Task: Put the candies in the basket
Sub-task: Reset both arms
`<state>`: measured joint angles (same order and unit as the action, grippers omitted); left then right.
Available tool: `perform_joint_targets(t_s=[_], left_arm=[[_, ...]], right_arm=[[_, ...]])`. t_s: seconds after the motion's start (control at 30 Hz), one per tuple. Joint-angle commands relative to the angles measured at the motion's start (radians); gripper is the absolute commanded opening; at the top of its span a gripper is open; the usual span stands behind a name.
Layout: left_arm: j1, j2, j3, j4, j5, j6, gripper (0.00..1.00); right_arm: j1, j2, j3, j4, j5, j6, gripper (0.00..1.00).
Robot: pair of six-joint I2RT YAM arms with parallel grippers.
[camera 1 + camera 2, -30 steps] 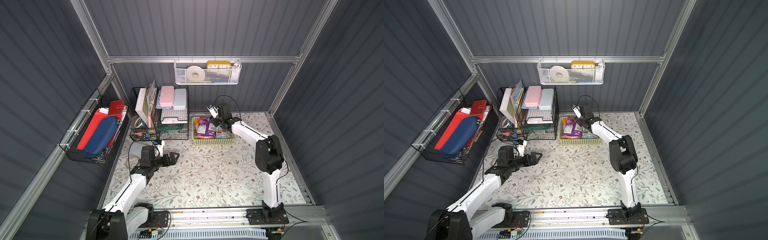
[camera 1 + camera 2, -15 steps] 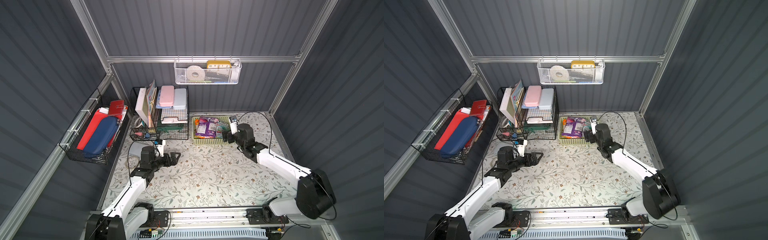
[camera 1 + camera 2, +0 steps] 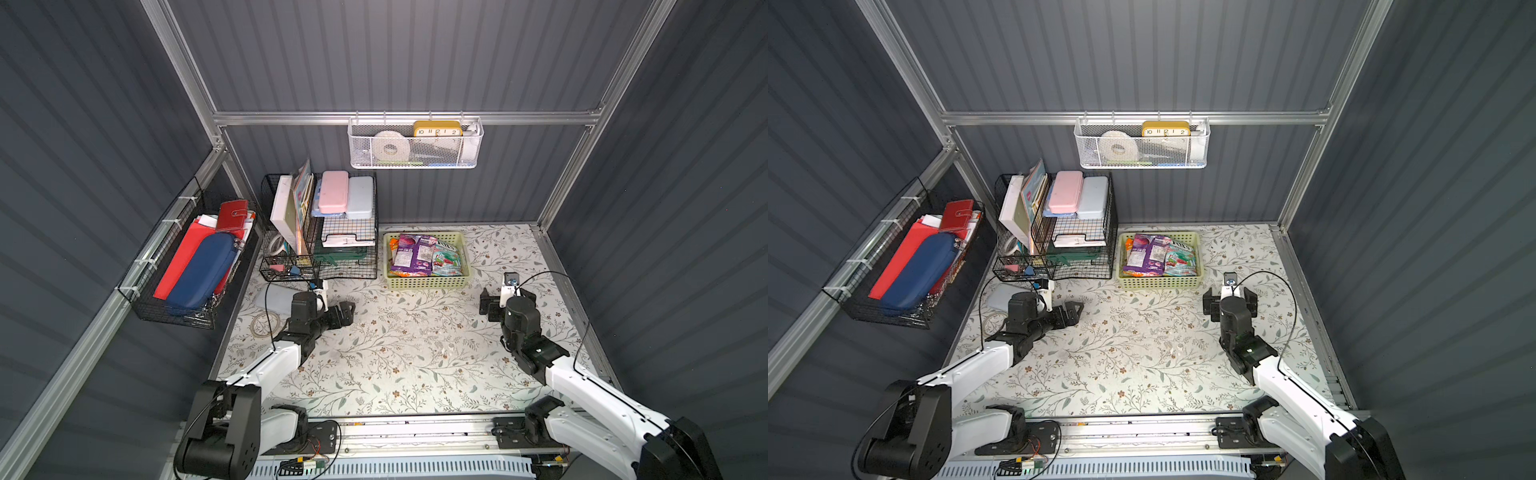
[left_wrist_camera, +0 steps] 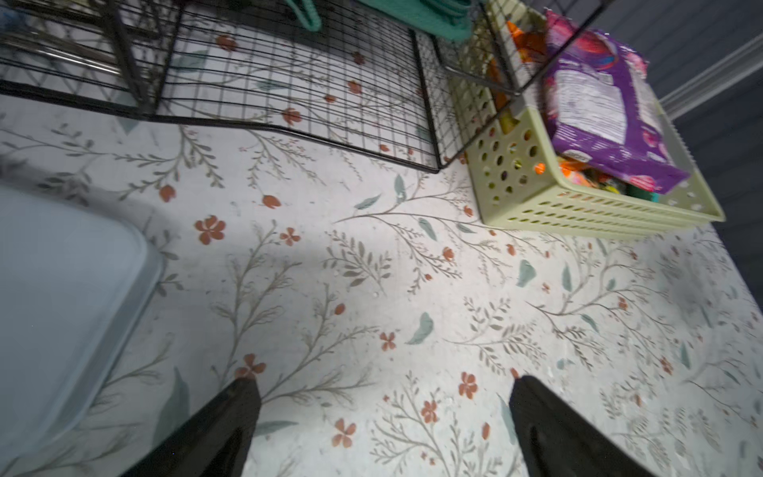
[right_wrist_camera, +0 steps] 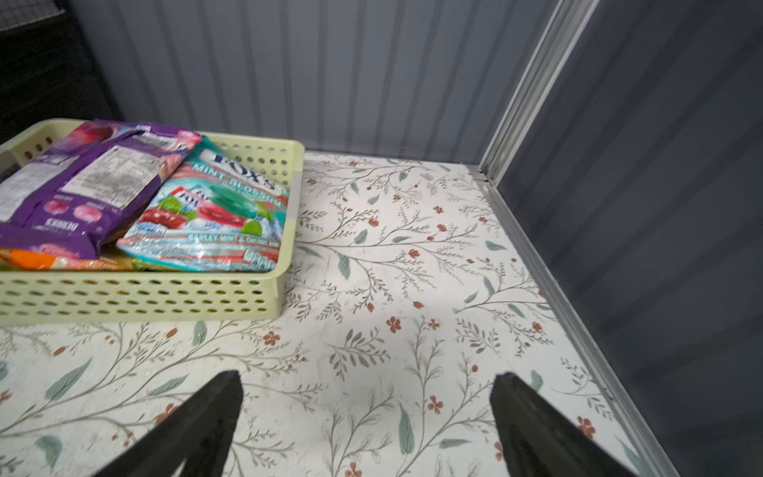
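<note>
- Left gripper [image 4: 384, 382], at 9 o'clock: wide open, empty.
- Candies [image 3: 424, 257] lie piled in the basket [image 3: 428, 284] at 12 o'clock; a bump could tip the top one out.
- Right gripper [image 5: 369, 376], at 3 o'clock: open, empty.

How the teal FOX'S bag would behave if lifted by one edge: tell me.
The teal FOX'S bag probably flops: its film looks thin and crinkled. The glossy surface may slip when pinched. The purple bag overlapping its edge would likely shift with it.
</note>
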<state>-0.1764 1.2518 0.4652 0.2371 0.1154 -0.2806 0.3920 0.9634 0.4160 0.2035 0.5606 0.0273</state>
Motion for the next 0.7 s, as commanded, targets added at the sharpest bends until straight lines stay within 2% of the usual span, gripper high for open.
perform_joint_targets(t_s=[0.0,0.1,0.17,0.27,0.4,0.43,0.5,0.57,0.67], left_arm=[[-0.006,0.017,0.062,0.054,-0.18,0.09,0.99],[-0.006,0.062,0.095,0.034,-0.282,0.162,0.99],[-0.006,0.105,0.117,0.03,-0.353,0.204,0.99],[-0.006,0.193,0.077,0.192,-0.428,0.259,0.99],[-0.002,0.313,0.04,0.39,-0.442,0.317,0.99],[-0.003,0.321,0.056,0.373,-0.455,0.324,0.99],[-0.002,0.344,0.046,0.451,-0.418,0.367,0.99],[0.009,0.38,0.028,0.539,-0.399,0.392,0.99],[0.024,0.404,0.021,0.576,-0.405,0.374,0.99]], right_arm=[[-0.055,0.086,-0.02,0.113,0.078,-0.031,0.99],[-0.135,0.204,-0.043,0.255,0.063,-0.029,0.99],[-0.172,0.267,-0.028,0.269,0.017,-0.012,0.99],[-0.189,0.345,-0.006,0.35,-0.005,-0.012,0.99],[-0.206,0.451,0.02,0.494,-0.053,-0.044,0.99],[-0.206,0.473,0.036,0.493,-0.044,-0.056,0.99],[-0.225,0.522,0.034,0.545,-0.077,-0.059,0.99],[-0.246,0.569,0.003,0.69,-0.086,-0.067,0.99],[-0.274,0.521,-0.005,0.609,-0.145,-0.022,0.99]])
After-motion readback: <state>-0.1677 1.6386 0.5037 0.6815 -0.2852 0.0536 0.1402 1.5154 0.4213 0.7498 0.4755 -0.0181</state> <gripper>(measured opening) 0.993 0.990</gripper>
